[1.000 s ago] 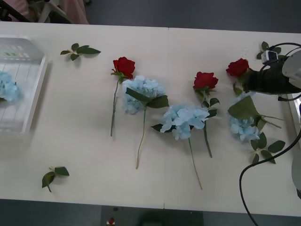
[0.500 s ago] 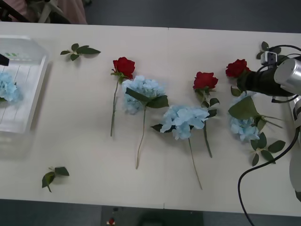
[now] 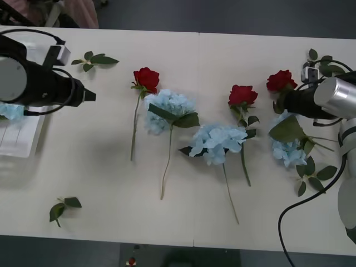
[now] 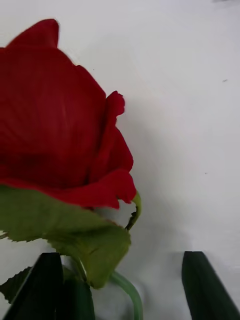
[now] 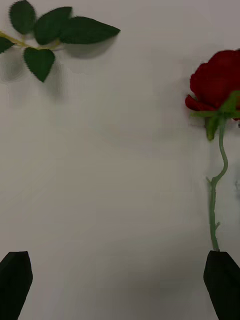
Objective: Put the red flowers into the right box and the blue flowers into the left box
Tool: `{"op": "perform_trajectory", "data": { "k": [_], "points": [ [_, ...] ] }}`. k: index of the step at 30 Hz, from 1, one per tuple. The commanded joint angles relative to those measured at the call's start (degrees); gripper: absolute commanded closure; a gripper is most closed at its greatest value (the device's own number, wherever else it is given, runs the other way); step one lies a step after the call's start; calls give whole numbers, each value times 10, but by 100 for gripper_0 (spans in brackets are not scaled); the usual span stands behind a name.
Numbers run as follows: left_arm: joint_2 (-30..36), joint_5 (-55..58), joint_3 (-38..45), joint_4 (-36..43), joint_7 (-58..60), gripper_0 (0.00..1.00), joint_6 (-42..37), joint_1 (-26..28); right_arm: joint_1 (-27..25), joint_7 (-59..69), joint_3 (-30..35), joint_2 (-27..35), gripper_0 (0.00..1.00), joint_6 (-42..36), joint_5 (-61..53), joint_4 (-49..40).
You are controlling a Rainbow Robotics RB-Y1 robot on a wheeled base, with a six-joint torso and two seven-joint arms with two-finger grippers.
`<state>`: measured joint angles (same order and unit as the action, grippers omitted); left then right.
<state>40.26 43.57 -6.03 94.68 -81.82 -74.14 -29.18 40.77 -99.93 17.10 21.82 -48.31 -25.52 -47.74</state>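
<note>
Your right pincer sat wide open around the stem of the rose near the bench's far right corner. It looked light, floppy and crushable; grip the stem below the head. Your left pincer, also wide, hung over the bench's left end.

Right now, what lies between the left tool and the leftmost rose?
Bare table in the front view: the left tool, open, points at the leftmost rose with nothing between. The leaf sprig lies off to the far side.
</note>
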Motion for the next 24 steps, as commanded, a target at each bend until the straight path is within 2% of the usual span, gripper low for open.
{"op": "perform_trajectory", "data": {
  "k": [1,2,3,5,10,13,20,24],
  "points": [
    [-28,-42,-36,-2,29,0,27,-27,3,18,2,-5,69,1,2,-6],
    [-36,-47,-45,-10,29,0,32,-33,3,17,1,-5,82,2,3,-6],
    [-45,-57,-56,-21,31,0,40,-41,3,18,1,-5,90,2,2,-6],
    [-65,-82,-78,-45,33,0,50,-59,3,17,1,-5,100,2,3,-6],
    [-117,-153,-107,-97,42,0,80,-87,4,17,2,-4,100,-2,3,-6],
    [-135,-158,-107,-128,44,0,104,-98,5,15,1,6,100,-18,0,-14],
    [-145,-156,-115,-165,42,0,130,-110,6,18,21,47,100,-138,-4,-110],
    [-146,-158,-139,-191,43,0,174,-111,6,15,34,76,100,-212,-5,-177]
  ]
}}
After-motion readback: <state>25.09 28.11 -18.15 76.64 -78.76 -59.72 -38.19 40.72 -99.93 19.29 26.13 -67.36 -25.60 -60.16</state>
